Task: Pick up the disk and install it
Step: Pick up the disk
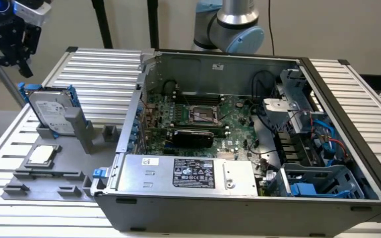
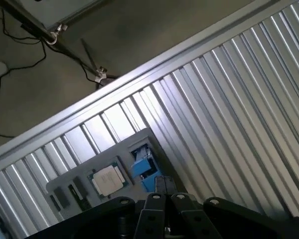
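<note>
the disk (image 1: 50, 113) stands on edge in a grey holder (image 1: 78, 131) on the counter (image 1: 104, 64). its white label faces out and its blue frame (image 1: 70, 99) runs along its sides. in the exterior view it sits at about nine o'clock from the open computer case (image 1: 243, 213), near the case's wall but apart from it. nothing grips it.

the claw (image 1: 24, 68) hangs in the air at about eleven o'clock from the disk, well apart from it. it is pressed together and pinches nothing. in the wrist view the claw (image 2: 164, 185) shows its two tips touching, with the blue frame and a small square chip (image 2: 107, 180) on the counter beyond.

in the exterior view the chip lies flat on a grey tray (image 1: 18, 173) at six o'clock from the disk. inside the case, a silver box (image 1: 190, 173) with a black label sits at six o'clock and the motherboard (image 1: 204, 114) lies in the middle. the arm (image 1: 233, 25) rises behind the case at twelve o'clock.
</note>
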